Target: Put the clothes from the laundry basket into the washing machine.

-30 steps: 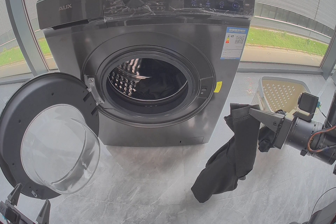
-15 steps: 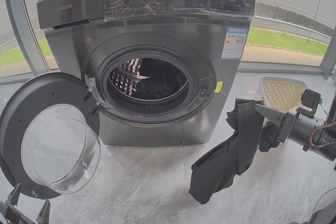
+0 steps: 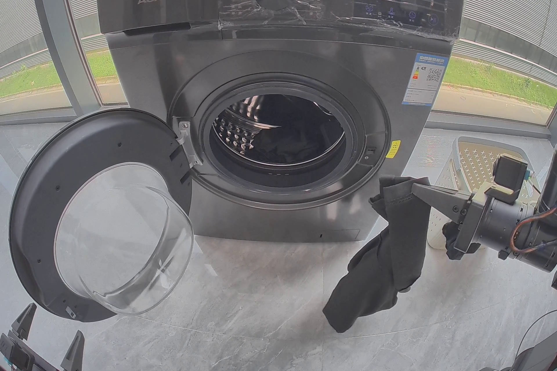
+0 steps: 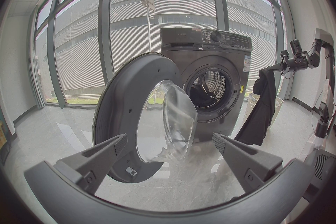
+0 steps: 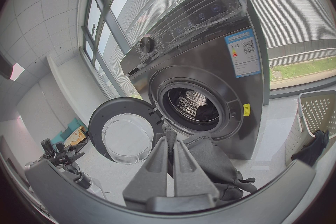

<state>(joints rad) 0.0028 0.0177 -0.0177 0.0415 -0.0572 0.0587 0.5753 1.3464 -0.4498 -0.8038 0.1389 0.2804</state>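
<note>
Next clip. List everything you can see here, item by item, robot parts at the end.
washing machine: one, dark grey, centre, facing the robot
door: one, dark grey with clear bowl, swung open to the robot's left
clothing: dark, count unclear, inside the drum
garment: one, black, hanging before the machine's lower right corner
laundry basket: one, beige, floor right of the machine
cloth: one, black, draped over the basket rim
floor: grey tiles
left gripper: open, low left
right gripper: shut on garment

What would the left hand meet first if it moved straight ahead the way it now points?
Probably the washing machine's open door: its clear glass bowl sits right between the fingers of the open left hand in the wrist view. Depth is hard to judge.
</note>
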